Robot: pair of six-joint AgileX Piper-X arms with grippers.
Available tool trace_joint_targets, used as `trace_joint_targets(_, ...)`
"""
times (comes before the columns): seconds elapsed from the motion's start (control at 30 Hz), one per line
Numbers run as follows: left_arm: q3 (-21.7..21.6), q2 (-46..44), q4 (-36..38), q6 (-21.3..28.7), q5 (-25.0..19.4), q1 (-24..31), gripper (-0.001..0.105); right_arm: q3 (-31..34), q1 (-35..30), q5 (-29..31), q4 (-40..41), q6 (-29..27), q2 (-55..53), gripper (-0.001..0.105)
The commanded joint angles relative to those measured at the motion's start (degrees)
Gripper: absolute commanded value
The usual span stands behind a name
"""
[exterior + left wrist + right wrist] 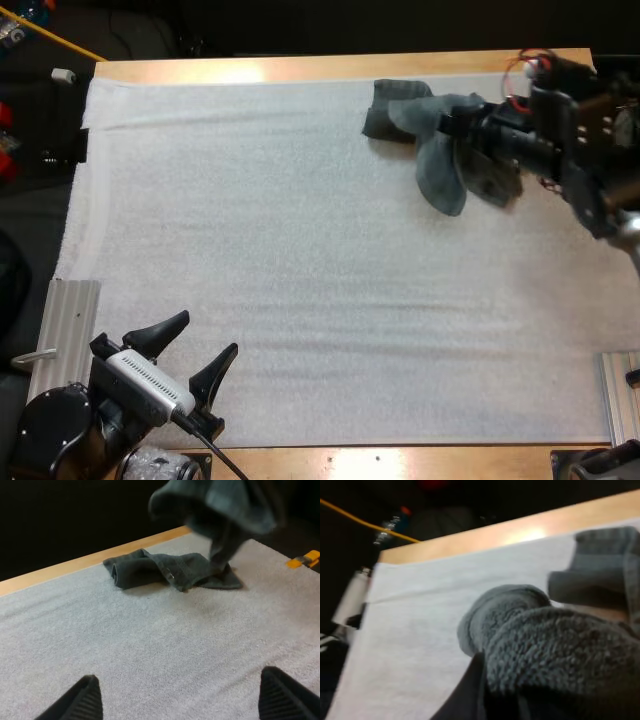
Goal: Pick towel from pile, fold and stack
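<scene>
**Far right of the mat: right jaws clamped on a towel, left jaws apart at the near left**

At the far right of the white mat [300, 280], my right arm [585, 130] reaches in from the right edge of the desk [250, 70]. The right jaws are clamped on the lifted towel [442, 170]. This dark grey-green cloth hangs in a drooping fold, with one lobe pointing toward the near side. The right wrist view confirms the grip. There the lifted towel [555, 645] bulges close up, with a black finger [470, 690] pressed against its side.

Just left of the held cloth, close to the far wooden edge, the crumpled towel [388, 110] lies on the mat. In the left wrist view the crumpled towel [160, 570] forms a low bunched ridge running along the far edge. The lifted towel [220, 505] hangs above its right end and narrows downward until it meets the cloth on the mat. I cannot tell whether these are two separate pieces or parts of one.

At the near left corner, my left arm [110, 405] sits high over the mat. The left jaws stand apart and clear of everything. Both fingertips [85, 700] are over bare mat, well apart from all the cloth.
</scene>
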Motion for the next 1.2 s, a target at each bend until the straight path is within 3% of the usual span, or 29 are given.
trace_joint_targets(0.0, -0.6, 0.0, -0.4, -0.5, 0.3, -0.3, 0.062, -0.5, 0.0, -1.2, 1.8, -0.6, -1.8, 0.000)
trace_joint_targets(0.23, -0.6, 0.0, -0.4, -0.5, 0.3, -0.3, 0.062, -0.5, 1.7, -3.9, 9.1, 0.1, -5.6, 0.000)
trace_joint_targets(0.37, -0.6, 0.0, -0.4, -0.5, 0.3, -0.3, 0.062, -0.5, 7.2, -3.4, 11.8, 0.1, -4.8, 0.000)
trace_joint_targets(0.43, -0.6, 0.0, -0.4, -0.5, 0.3, -0.3, 0.062, -0.5, 10.6, -0.5, 12.3, 0.1, -4.2, 0.000)
trace_joint_targets(0.5, -0.6, 0.0, -0.4, -0.5, 0.3, -0.3, 0.062, -0.5, 14.7, 7.3, 12.3, 0.1, -2.9, 0.000)
trace_joint_targets(0.67, -0.6, 0.0, -0.4, -0.5, 0.4, -0.3, 0.062, -0.5, 21.0, 10.6, 11.7, 1.3, 1.3, 0.001)
trace_joint_targets(0.73, -0.6, 0.0, -0.4, -0.5, 0.4, -0.3, 0.062, -0.5, 22.7, 10.8, 11.0, 2.3, 3.2, 0.009)
trace_joint_targets(0.83, -0.6, 0.0, -0.4, -0.5, 1.5, -0.3, 0.062, -0.5, 24.7, 8.3, 8.8, 4.5, 5.8, 0.048)
trace_joint_targets(0.9, -0.6, 0.0, -0.4, -0.5, 2.4, -0.3, 0.062, -0.5, 26.2, 4.5, 6.6, 4.6, 6.7, 0.081)
trace_joint_targets(0.97, -0.6, 0.0, -0.4, -0.5, 2.6, -0.3, 0.062, -0.5, 27.6, 3.7, 5.8, 4.2, 6.7, 0.089)
trace_joint_targets(1.17, -0.6, 0.0, -0.4, -0.5, 2.6, -0.3, 0.062, -0.5, 29.0, 4.3, 9.9, 1.1, 6.1, 0.073)
